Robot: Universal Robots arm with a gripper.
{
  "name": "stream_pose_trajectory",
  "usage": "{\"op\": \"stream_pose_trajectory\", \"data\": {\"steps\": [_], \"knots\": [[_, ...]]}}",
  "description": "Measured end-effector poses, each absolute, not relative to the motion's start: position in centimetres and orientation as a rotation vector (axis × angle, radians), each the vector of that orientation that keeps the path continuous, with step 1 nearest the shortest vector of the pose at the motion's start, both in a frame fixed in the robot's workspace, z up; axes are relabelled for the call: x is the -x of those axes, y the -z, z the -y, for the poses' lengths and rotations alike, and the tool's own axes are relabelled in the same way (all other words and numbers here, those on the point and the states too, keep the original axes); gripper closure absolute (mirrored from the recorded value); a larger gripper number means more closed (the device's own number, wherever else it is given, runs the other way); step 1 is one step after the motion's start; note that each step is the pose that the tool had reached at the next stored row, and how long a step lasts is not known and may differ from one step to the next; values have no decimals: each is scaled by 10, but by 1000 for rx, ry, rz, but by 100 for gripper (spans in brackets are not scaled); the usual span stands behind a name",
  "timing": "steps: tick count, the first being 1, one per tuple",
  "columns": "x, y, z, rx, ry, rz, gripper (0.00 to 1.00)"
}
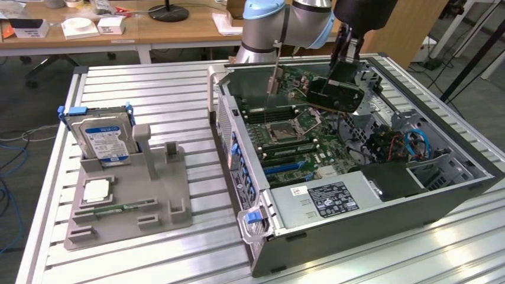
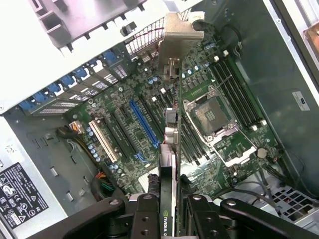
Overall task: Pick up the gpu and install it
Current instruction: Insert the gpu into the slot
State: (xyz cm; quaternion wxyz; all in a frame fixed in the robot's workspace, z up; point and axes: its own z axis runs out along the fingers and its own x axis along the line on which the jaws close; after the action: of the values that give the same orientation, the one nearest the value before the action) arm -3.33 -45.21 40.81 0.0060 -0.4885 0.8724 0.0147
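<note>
**Desk:** What's the room look like from your end?

**Me:** Wooden desks [image 1: 158, 29] along the back, and in front of them the slotted aluminium table [image 1: 142, 89]. The open computer case [image 1: 442, 195] lies on its side toward the table's edge at the exterior view's right. A grey holder [image 1: 158, 201] sits toward the opposite edge.

**Desk:** And the gpu?

**Me:** It's in the gripper [image 2: 168, 209]. I see the fingers [image 2: 147, 214] clamped on either side of the gpu [image 2: 168, 149], which faces my wrist camera edge-on. Its silvery bracket [image 2: 180, 35] is at the end away from the gripper. The card hangs over the motherboard [image 2: 124, 119], its edge lining up between the long blue slot [image 2: 144, 124] and the CPU socket [image 2: 212, 117]. (It isn't touching the board.)

**Desk:** Where is the arm in the wide shot?

**Me:** It's over the far end of the case, with the gripper high above the board.

**Desk:** Anything on the holder?

**Me:** A hard drive [image 1: 103, 139] with a blue label stands upright at its far end. A square chip [image 1: 96, 190] and a narrow green memory stick [image 1: 118, 209] lie flat nearer the front edge.
</note>
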Motion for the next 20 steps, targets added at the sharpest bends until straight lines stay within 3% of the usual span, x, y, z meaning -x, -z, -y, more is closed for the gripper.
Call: {"op": "stream_pose_trajectory", "data": {"steps": [20], "knots": [[33, -408, 452, 1684, -47, -2640, 74]]}}
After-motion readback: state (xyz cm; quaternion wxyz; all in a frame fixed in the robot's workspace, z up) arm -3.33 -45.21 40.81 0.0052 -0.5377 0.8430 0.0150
